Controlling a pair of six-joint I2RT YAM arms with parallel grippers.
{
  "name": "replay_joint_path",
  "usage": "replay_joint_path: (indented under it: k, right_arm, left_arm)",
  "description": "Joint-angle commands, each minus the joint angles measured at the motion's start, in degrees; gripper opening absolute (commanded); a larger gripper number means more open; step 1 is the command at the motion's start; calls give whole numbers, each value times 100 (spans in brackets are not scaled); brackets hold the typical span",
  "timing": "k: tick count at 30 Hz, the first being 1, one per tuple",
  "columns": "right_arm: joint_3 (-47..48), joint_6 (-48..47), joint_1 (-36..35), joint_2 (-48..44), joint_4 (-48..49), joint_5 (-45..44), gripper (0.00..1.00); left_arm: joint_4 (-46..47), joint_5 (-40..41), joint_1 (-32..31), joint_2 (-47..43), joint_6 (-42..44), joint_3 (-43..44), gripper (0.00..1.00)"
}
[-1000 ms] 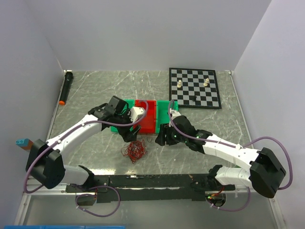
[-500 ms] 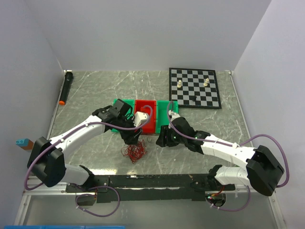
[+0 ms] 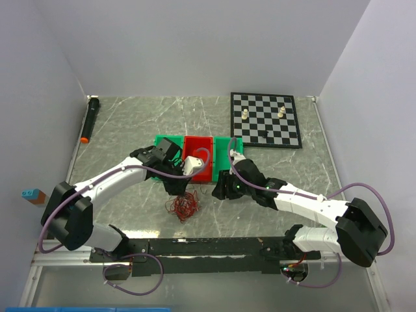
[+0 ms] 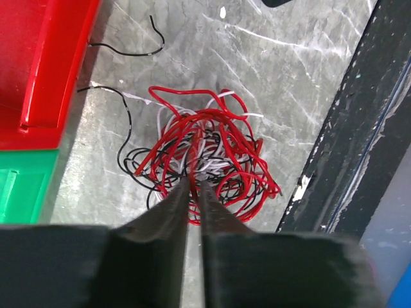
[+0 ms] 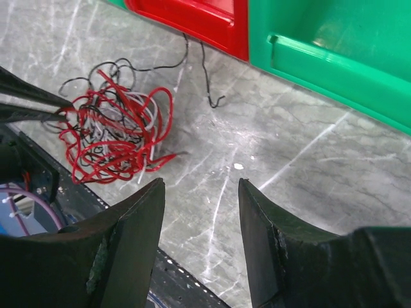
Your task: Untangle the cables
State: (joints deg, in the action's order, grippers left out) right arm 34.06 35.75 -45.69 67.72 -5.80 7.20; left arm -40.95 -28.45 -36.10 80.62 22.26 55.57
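The cables lie as one small tangle of red, white and black wires on the marble table, just in front of the red bin. In the left wrist view the cables sit right at my left gripper, whose jaws are shut on red strands at the tangle's near edge. From above, the left gripper points down onto the tangle's top. My right gripper hovers to the right of the tangle, open and holding nothing. In its own view the right gripper has bare table between the fingers, and the cables lie to the left.
Green bins flank the red bin. Loose black wire ends trail by the bin fronts. A chessboard with a few pieces lies at the back right, a black marker at the far left. A black rail runs along the near edge.
My left gripper has come down onto the tangle and its jaws have closed on red strands. The right gripper has narrowed slightly and barely moved.
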Motion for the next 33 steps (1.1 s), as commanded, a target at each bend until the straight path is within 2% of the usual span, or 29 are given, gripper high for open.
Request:
replay_joint_path:
  k: [1, 2, 3, 7, 10, 18, 25, 33]
  right_arm:
    - [74, 11, -1, -49, 430, 167, 56]
    - [65, 3, -19, -31, 466, 194, 56]
    - [48, -24, -54, -5, 510, 220, 56]
    - [74, -50, -168, 144, 545, 264, 56]
    - [135, -111, -221, 145, 712, 273, 58]
    - [820, -542, -230, -154, 142, 159, 70]
    - [830, -815, -221, -646, 193, 308, 78]
    - [1005, -1043, -580, -752, 545, 730, 80]
  left_arm:
    - [78, -117, -38, -90, 112, 76, 8]
    - [61, -117, -38, -134, 94, 94, 2]
    - [17, -126, -29, -178, 68, 155, 1]
    - [-281, -65, -38, -590, -46, 603, 1]
    - [-545, -336, -29, -950, -81, 902, 1]
    - [-1398, -838, -20, -1250, -20, 1579, 1]
    - [-1609, -610, -29, -1549, -11, 2264, 1]
    - [-1732, -504, -29, -1856, -20, 2784, 1]
